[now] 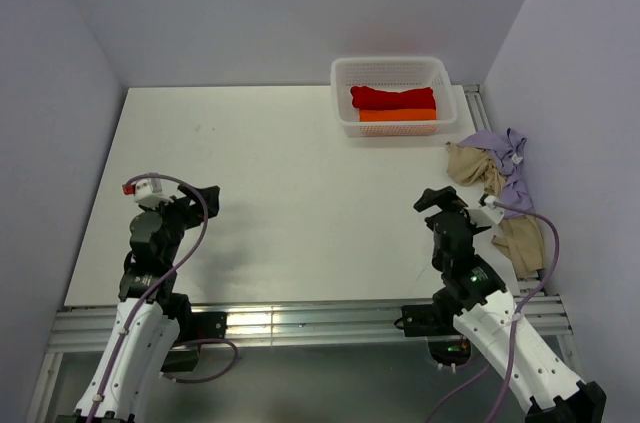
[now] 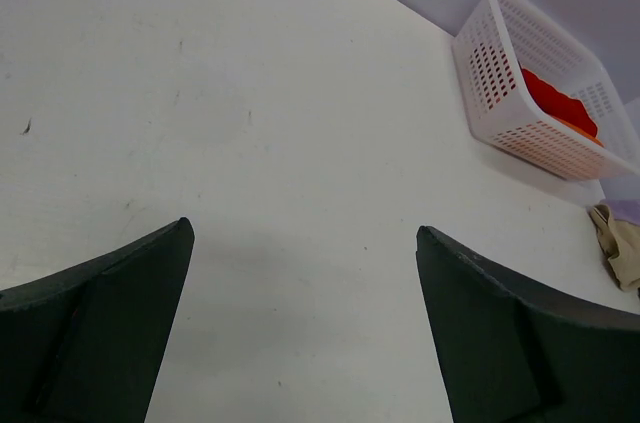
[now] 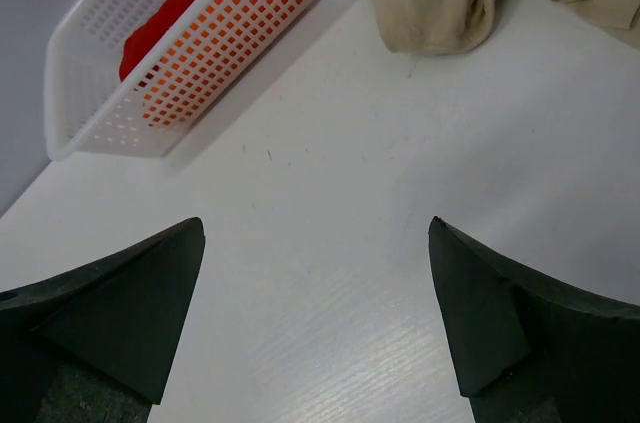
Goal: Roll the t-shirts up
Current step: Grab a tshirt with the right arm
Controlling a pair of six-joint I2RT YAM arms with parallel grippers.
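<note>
White mesh basket [image 1: 343, 103] upright on table [image 1: 280, 193], far edge, right of centre. Aluminium rails [image 1: 320, 325] along near edge.

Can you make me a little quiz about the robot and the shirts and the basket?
1. True or false: the red t-shirt lies inside the white basket.
2. Which one lies crumpled outside the basket? A) the red t-shirt B) the beige t-shirt C) a green t-shirt
3. Fill in: the left gripper and the right gripper are both ____, holding nothing.
Key: 1 true; 2 B; 3 open.
</note>
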